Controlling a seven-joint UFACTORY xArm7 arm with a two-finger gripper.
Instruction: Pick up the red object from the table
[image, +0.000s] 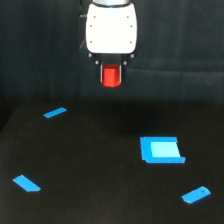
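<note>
High above the counter (100, 165), near the top centre of the exterior view, the red object (111, 75) hangs clamped in the end effector (111, 75). It is a stubby red-orange block, roughly cylindrical or hexagonal, with a glossy look; its long axis stands upright, pointing down at the counter. Two dark fingers (102, 74) press on it from either side, one on the exterior view's left and one on the right, so the end effector is clenched on the red object. The block's lower end shows just below the fingertips, well clear of the surface. Directly above sits the white, smooth, rounded wrist housing (111, 30) of the arm.

Below, the counter is flat, matte black with a faint sheen. Four bright blue flat pieces lie on it, well apart: a thin sliver (55, 113) at the left, a rectangular slab (161, 150) right of centre, an elongated piece (26, 183) at lower left, and a rounded one (196, 195) at lower right.
</note>
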